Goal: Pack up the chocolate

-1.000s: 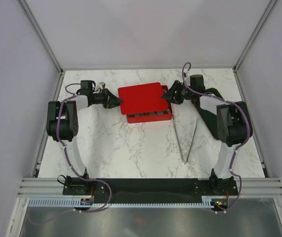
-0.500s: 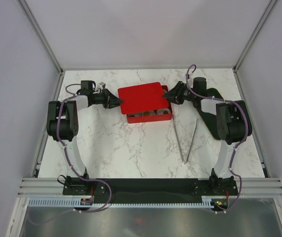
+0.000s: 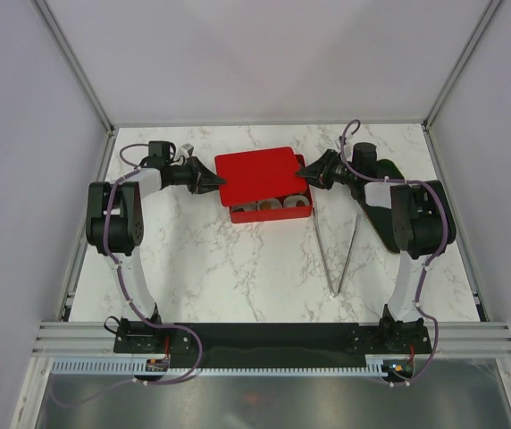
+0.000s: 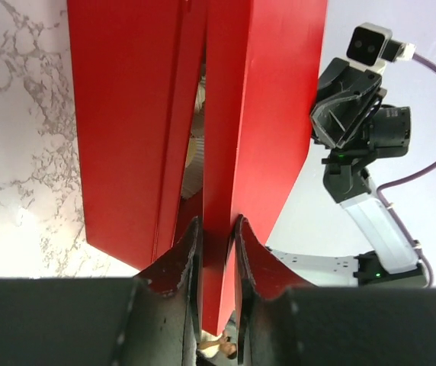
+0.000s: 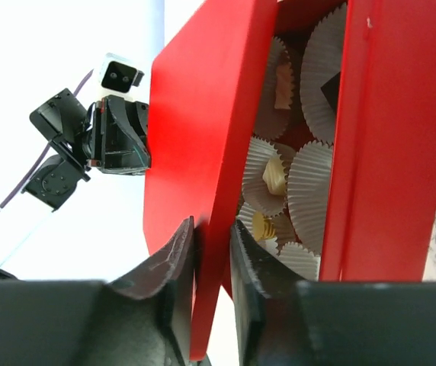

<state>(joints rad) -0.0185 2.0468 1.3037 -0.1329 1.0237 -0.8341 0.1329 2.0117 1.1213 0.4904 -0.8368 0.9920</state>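
No readable text, label, brand or number anywhere. Red lid (image 4: 267, 114) clamped in left gripper (image 4: 217, 221) jaws: plain. Same lid in right gripper (image 5: 212, 223) jaws: plain. Paper cups (image 5: 309, 175) just beyond the jaws: blank.

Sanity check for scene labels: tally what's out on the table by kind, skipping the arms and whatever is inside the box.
red lid: 1
red box: 1
metal tongs: 1
total: 3
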